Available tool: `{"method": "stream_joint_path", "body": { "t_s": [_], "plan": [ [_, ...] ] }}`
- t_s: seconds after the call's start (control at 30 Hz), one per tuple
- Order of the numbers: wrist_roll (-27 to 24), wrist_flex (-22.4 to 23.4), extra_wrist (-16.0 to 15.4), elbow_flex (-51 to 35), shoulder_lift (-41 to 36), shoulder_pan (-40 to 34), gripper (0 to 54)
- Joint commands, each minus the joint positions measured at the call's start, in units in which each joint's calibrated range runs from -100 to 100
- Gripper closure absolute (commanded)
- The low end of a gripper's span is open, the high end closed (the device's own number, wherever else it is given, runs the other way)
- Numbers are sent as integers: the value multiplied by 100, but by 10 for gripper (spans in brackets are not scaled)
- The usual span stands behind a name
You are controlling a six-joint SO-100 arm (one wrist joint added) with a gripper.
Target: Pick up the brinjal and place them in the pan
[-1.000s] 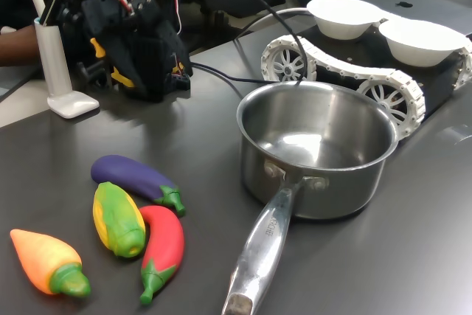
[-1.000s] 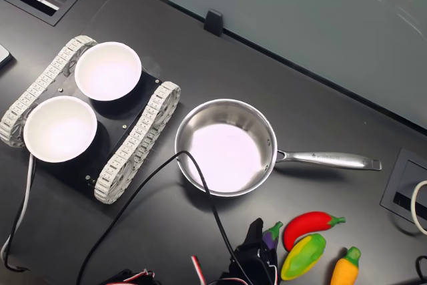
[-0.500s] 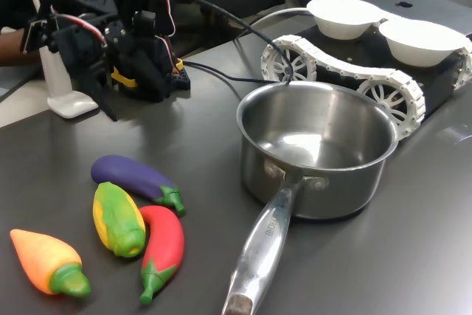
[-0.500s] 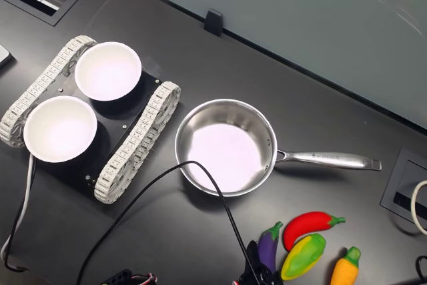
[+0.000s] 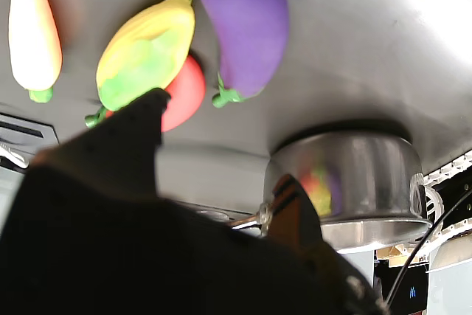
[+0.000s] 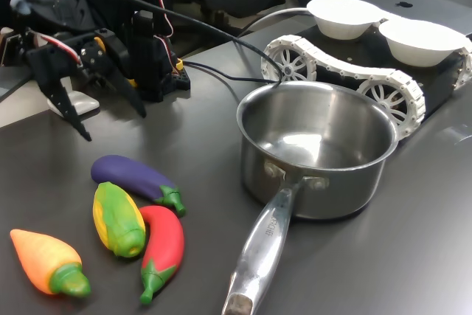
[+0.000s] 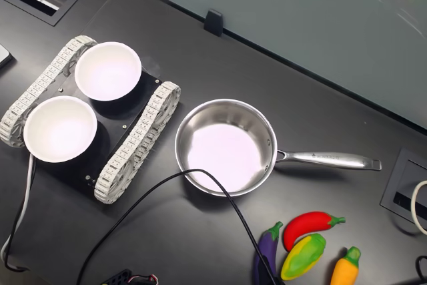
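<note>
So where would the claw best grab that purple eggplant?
Probably across the brinjal's plump purple middle, from above. It lies flat on the table, and the red pepper crowds its stem end, so the open gripper has the most room around the rounded body.

— How is the gripper posed in the first exterior view?
— It is held above the table at the first exterior view's left, both black fingers pointed downward.
— And the jaws?
— They are spread apart, with nothing gripped between them.
</note>
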Motion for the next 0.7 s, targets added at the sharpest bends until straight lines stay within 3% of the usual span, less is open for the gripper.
{"method": "stream_joint_path", "body": {
  "t_s": [0.0, 0.4, 0.67],
  "plan": [
    [44, -43, 115, -601, 131, -185, 211],
    [-239, -265, 325, -492, 502, -884, 212],
    [-225, -393, 384, -292, 553, -804, 214]
  ]
}}
